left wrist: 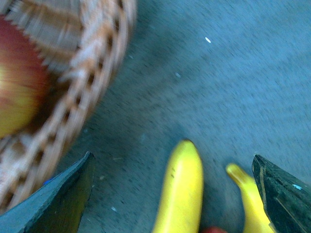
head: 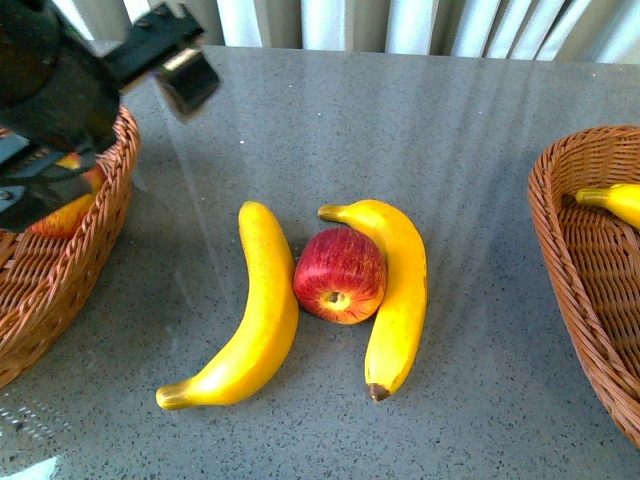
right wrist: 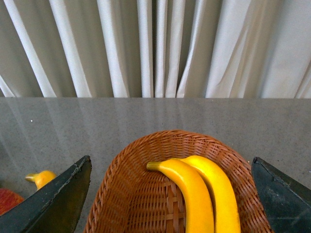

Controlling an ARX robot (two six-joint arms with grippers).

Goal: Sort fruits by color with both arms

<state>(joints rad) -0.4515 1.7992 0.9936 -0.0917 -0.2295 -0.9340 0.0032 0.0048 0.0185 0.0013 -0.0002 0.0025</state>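
Note:
Two bananas lie on the grey table, one on the left [head: 250, 320] and one on the right [head: 398, 290], with a red apple [head: 340, 275] between them, touching both. A second apple [head: 62, 208] lies in the left wicker basket [head: 95, 250]. My left arm [head: 55, 95] hangs over that basket. My left gripper [left wrist: 172, 156] is open and empty above the table beside the basket. My right gripper [right wrist: 171, 162] is open and empty above the right basket [right wrist: 131, 194], which holds two bananas [right wrist: 194, 194].
The right basket [head: 590, 270] stands at the table's right edge, one banana tip [head: 612, 200] showing in it. White curtains [right wrist: 155, 48] hang behind the table's far edge. Bare grey tabletop [head: 400, 120] lies beyond the fruit.

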